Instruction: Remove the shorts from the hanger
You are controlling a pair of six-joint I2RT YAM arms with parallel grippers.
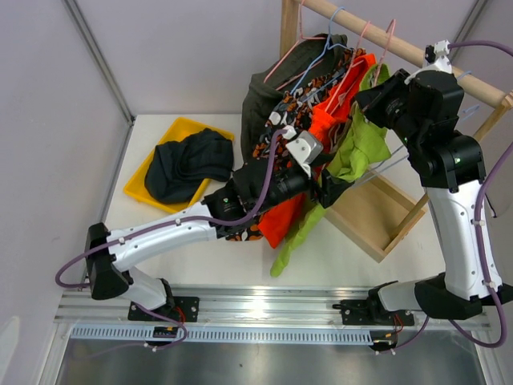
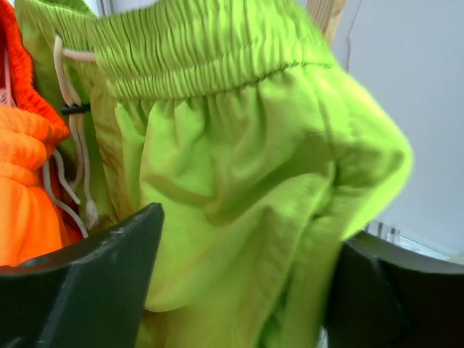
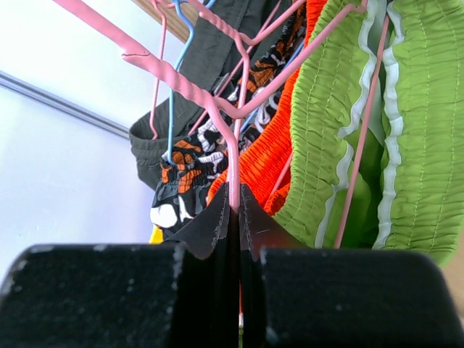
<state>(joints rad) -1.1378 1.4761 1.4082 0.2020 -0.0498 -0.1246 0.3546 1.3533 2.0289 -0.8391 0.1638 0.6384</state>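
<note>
Four shorts hang on wire hangers from the wooden rod (image 1: 385, 36): dark olive (image 1: 258, 100), camouflage print (image 1: 282, 140), bright orange (image 1: 330, 120) and lime green shorts (image 1: 358, 148). My left gripper (image 1: 326, 188) is open, its jaws wide apart on either side of a fold of the lime green shorts (image 2: 239, 145) below the waistband. My right gripper (image 1: 378, 98) is up by the rod, shut on the pink hanger (image 3: 181, 83) that carries the lime green shorts (image 3: 319, 145). The dark navy shorts (image 1: 188, 164) lie in the yellow tray (image 1: 180, 127).
The rack's wooden base frame (image 1: 373, 212) lies on the white table under the clothes. Orange shorts (image 2: 25, 196) hang just left of my left gripper (image 2: 250, 232). Pink and blue hangers crowd around my right gripper (image 3: 237, 196). Grey walls close in behind.
</note>
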